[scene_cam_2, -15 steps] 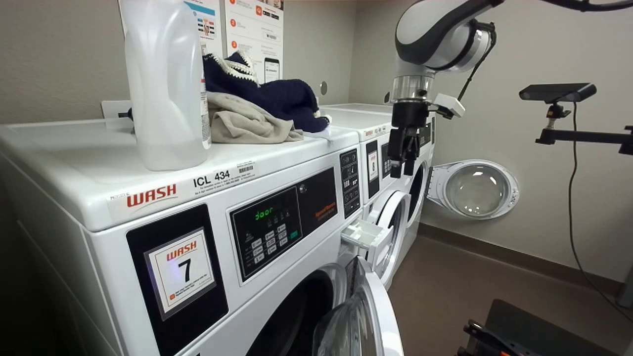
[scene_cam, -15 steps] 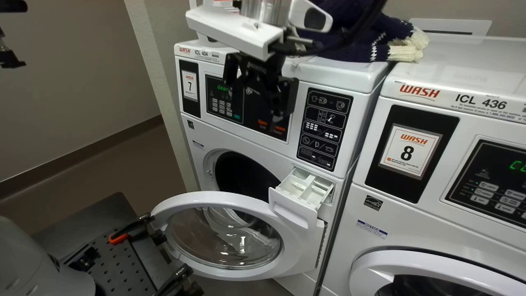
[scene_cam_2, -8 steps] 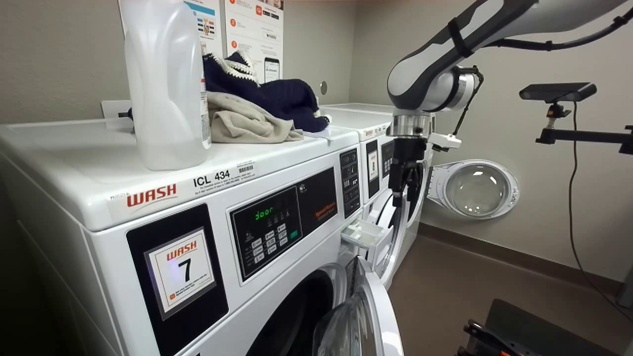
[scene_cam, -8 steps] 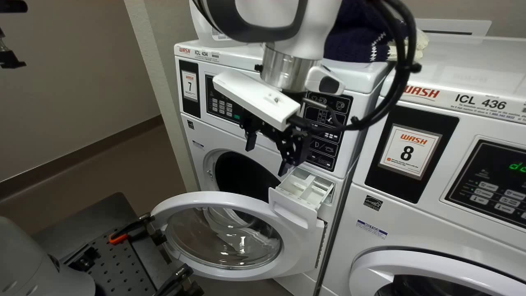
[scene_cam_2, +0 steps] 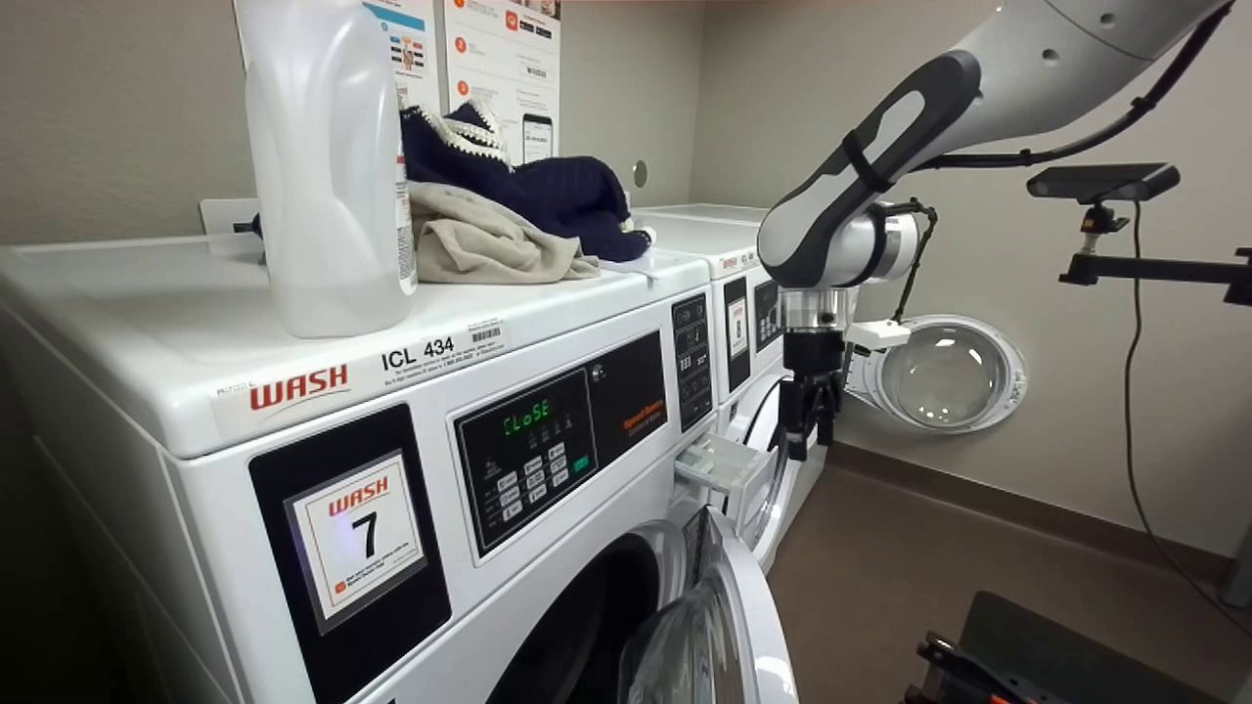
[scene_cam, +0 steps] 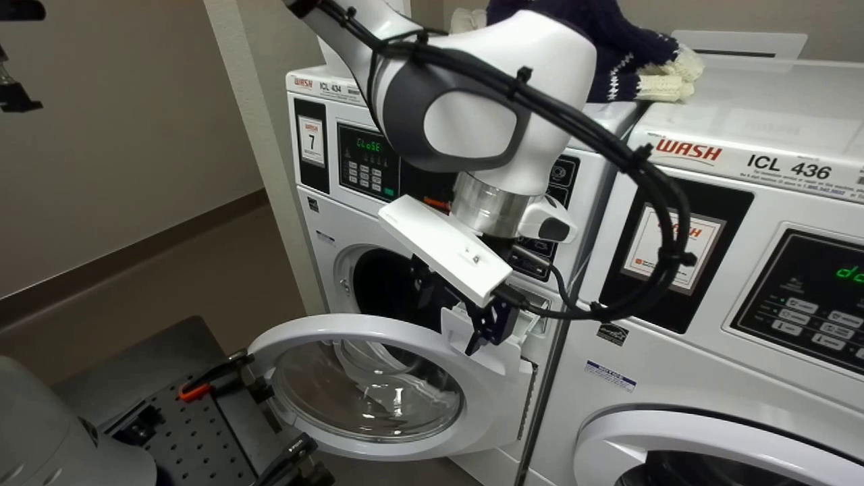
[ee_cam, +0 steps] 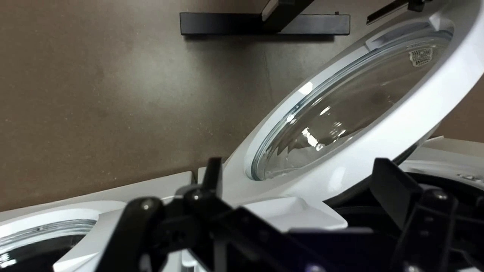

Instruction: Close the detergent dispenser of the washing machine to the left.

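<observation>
Robot arm (scene_cam: 472,125) bent beyond the top front edge of the washing machine (scene_cam_2: 442,469); gripper (ee_cam: 298,170) hangs down, fingers spread, near the pulled-out detergent dispenser (scene_cam_2: 745,477).

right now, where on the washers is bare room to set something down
Bare: the top of washer 7 between bottle and outer edge; the top of washer 8 beside the navy knit. Crowded: past the bottle, where knit and beige cloth pile up, and around the open dispenser, with the claw by its front and the door just below.
</observation>
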